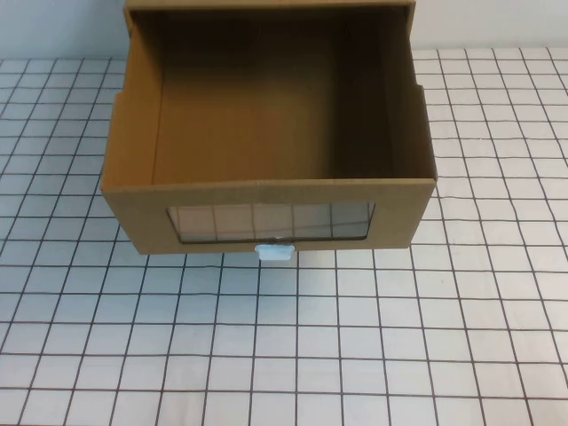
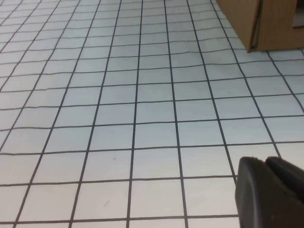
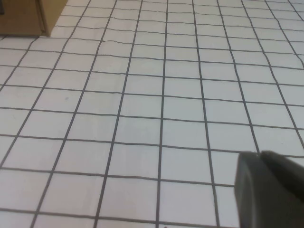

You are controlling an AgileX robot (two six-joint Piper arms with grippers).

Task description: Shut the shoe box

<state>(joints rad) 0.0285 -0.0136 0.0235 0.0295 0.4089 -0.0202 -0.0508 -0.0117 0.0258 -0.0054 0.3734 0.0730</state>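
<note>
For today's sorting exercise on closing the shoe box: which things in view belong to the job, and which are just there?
Belongs to the job:
- shoe box, drawer pulled out, empty
- its white tab handle
- left claw, low over the table, clear of the box
- right claw, likewise

Just there:
- gridded table

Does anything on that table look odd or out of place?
Only that the shoe box stands open: its drawer is pulled far out toward the camera, empty inside, white tab below the window. No damage or spill shows. The left gripper and right gripper sit apart from it over the table.
</note>
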